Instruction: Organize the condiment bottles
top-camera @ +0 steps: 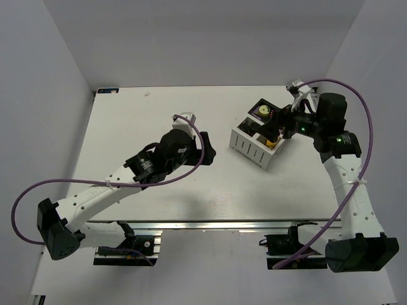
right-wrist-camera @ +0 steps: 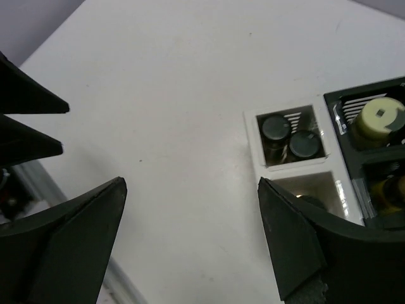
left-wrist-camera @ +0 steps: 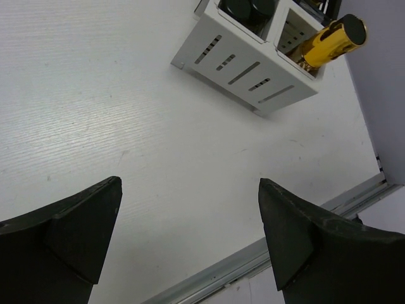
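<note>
The white slatted rack (top-camera: 249, 147) stands right of the table's middle. In one compartment two dark bottle caps (right-wrist-camera: 290, 136) stand side by side. A slim yellow bottle with a black cap (left-wrist-camera: 329, 40) leans out of the end compartment (top-camera: 272, 144). The cream jar (right-wrist-camera: 378, 120) sits in a black-rimmed cell beside the rack, with something amber (right-wrist-camera: 387, 190) just below it. My right gripper (right-wrist-camera: 190, 209) hangs open above the rack's edge (top-camera: 278, 131), holding nothing. My left gripper (left-wrist-camera: 190, 209) is open over bare table (top-camera: 208, 154), left of the rack.
A black box (top-camera: 262, 112) adjoins the rack's far side. The table's metal front rail (left-wrist-camera: 266, 259) runs below my left gripper. Grey walls close in the table at the back and both sides. Dark pointed shapes (right-wrist-camera: 28, 120) show at the right wrist view's left edge.
</note>
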`<state>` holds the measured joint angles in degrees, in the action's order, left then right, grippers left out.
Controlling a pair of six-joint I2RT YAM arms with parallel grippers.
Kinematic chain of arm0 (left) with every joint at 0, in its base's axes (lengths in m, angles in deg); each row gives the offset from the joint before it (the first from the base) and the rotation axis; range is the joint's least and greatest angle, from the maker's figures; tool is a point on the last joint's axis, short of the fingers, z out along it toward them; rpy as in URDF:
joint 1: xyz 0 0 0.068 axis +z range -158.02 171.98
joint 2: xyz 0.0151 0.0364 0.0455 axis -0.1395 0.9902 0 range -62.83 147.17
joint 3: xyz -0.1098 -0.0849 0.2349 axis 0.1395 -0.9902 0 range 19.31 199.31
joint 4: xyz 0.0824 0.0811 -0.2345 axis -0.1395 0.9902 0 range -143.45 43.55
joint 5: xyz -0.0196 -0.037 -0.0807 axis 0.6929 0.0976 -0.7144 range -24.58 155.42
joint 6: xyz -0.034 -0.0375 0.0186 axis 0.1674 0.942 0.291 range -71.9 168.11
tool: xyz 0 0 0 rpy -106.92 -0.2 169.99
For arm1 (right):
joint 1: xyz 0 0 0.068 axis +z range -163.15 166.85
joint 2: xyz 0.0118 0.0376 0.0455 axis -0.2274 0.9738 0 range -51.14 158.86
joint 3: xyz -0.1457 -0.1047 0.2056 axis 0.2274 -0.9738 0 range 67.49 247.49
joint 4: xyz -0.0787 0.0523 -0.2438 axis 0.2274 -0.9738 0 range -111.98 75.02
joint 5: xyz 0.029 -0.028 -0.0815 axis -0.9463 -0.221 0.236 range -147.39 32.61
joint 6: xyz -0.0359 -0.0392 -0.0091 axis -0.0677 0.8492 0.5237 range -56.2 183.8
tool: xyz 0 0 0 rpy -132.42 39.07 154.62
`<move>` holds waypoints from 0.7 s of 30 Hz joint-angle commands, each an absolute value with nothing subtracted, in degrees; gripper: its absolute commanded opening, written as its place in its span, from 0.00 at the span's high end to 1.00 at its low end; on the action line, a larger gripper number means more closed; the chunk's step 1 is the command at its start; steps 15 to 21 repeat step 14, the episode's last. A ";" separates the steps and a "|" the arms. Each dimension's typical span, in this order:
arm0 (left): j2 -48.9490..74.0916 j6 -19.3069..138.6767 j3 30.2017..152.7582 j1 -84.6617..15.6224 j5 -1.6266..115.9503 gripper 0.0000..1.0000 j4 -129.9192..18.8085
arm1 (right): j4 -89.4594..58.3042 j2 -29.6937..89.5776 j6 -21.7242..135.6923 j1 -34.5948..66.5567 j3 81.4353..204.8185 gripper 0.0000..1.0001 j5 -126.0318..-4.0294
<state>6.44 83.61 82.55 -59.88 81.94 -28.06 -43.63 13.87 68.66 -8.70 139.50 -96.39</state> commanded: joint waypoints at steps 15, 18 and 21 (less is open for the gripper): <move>-0.60 84.58 81.10 -59.96 79.84 0.02 -29.28 | -56.56 10.03 65.63 -7.87 148.53 0.11 -81.30; -0.60 84.58 81.10 -59.96 79.84 0.02 -29.28 | -56.56 10.03 65.63 -7.87 148.53 0.11 -81.30; -0.60 84.58 81.10 -59.96 79.84 0.02 -29.28 | -56.56 10.03 65.63 -7.87 148.53 0.11 -81.30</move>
